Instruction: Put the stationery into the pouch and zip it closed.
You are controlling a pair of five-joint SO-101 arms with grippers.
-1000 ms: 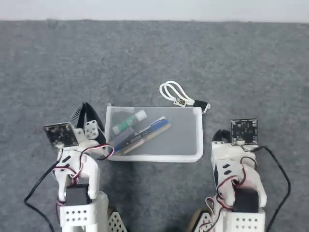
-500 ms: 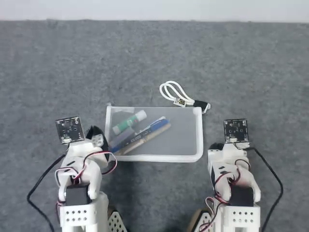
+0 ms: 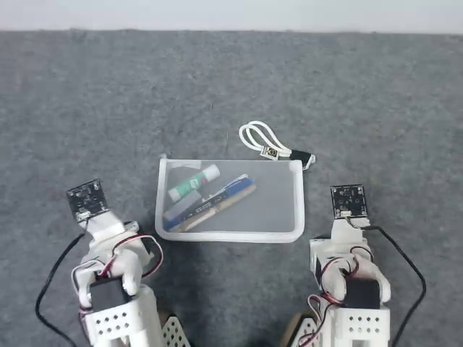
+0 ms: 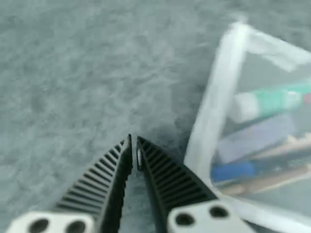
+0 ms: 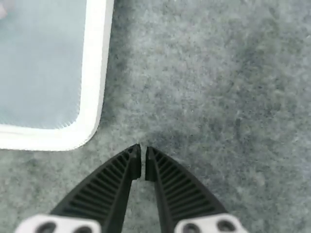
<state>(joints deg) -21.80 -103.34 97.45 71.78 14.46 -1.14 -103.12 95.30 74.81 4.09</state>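
The pouch (image 3: pixel 228 200) lies crosswise between both arms. The left fingers (image 4: pixel 104 187) and right fingers (image 5: pixel 112 182) are pressed together, each just beside an end.

Grey felt mat (image 3: pixel 217 87) meets a pale wall (image 3: pixel 231 14).

You can read no text here. The glue stick (image 3: pixel 193 181) in the pouch (image 3: pixel 300 206) at mid-frame has a green label, and the tag (image 3: pixel 270 152) just above bears a mark; both are too small to read.
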